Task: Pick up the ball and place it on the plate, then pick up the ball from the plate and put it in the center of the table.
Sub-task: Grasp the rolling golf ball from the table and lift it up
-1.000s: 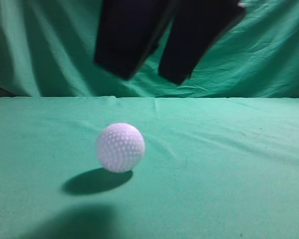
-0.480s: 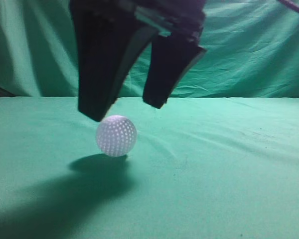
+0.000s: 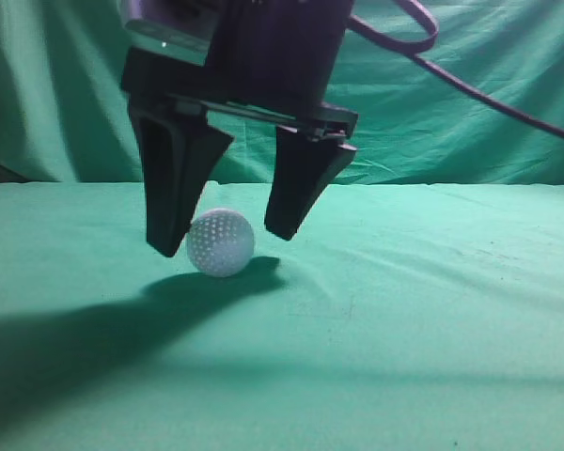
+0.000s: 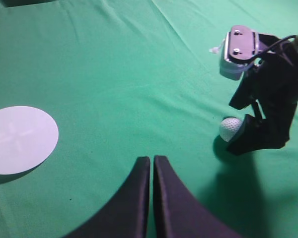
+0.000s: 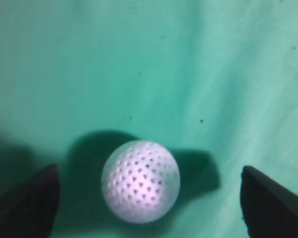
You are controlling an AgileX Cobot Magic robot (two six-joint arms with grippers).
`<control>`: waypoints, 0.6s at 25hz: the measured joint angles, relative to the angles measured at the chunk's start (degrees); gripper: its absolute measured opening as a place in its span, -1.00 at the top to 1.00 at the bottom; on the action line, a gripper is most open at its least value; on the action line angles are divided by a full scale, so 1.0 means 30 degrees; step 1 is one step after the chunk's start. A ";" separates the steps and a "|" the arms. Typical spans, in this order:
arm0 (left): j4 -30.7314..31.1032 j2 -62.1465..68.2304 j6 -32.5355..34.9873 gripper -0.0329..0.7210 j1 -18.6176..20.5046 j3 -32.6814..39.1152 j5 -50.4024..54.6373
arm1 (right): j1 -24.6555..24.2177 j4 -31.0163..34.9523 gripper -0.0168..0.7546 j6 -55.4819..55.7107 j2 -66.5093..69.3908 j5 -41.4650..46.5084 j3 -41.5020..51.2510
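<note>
The white dimpled ball [image 3: 221, 242] rests on the green table [image 3: 432, 310]. My right gripper [image 3: 224, 235] is open and straddles it, with one black finger on each side and gaps to both. In the right wrist view the ball [image 5: 140, 181] lies between the finger tips [image 5: 149, 198]. The left wrist view shows the ball [image 4: 230, 128] partly behind the right gripper [image 4: 248, 136]. The white round plate [image 4: 17, 139] lies flat at the left of that view. My left gripper [image 4: 152, 159] is shut and empty, apart from both.
A draped green cloth backdrop [image 3: 470, 103] hangs behind the table. A black cable [image 3: 470, 85] runs from the right arm toward the upper right. Bare green cloth lies between the plate and the ball.
My right gripper has come down from above the ball until its open fingers sit on both sides of it. The ball has rolled slightly farther back.
</note>
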 joint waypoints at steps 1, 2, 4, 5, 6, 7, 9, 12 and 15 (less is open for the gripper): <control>0.0000 0.0000 0.0000 0.91 0.0000 0.0000 0.0000 | -0.0035 -0.0052 -0.72 0.0000 0.0271 0.0005 -0.0258; 0.0000 0.0000 0.0000 0.91 0.0000 0.0000 0.0000 | -0.0035 -0.0047 -0.72 0.0000 0.0516 0.0034 -0.0463; 0.0000 0.0000 0.0000 0.91 0.0000 0.0000 0.0000 | -0.0035 -0.0047 -0.72 0.0000 0.0919 0.0034 -0.0909; 0.0000 0.0000 0.0000 0.91 0.0000 0.0000 0.0000 | -0.0035 -0.0047 -0.72 0.0000 0.1089 -0.0017 -0.1056; 0.0000 0.0000 0.0000 0.91 0.0000 0.0000 0.0000 | -0.0035 -0.0094 -0.72 0.0000 0.1282 -0.0043 -0.1134; 0.0000 0.0000 0.0000 0.91 0.0000 0.0000 0.0000 | -0.0035 -0.0240 -0.72 0.0000 0.1409 -0.0085 -0.1137; 0.0000 0.0000 0.0000 0.91 0.0000 0.0000 0.0000 | -0.0035 -0.0635 -0.72 0.0000 0.1481 -0.0085 -0.1163; 0.0000 0.0000 0.0000 0.91 0.0000 0.0000 0.0000 | -0.0035 -0.1049 -0.57 0.0032 0.1543 -0.0319 -0.1163; 0.0000 0.0000 0.0000 0.91 0.0000 0.0000 0.0000 | -0.0035 -0.1122 -0.24 0.0043 0.1659 -0.0850 -0.1163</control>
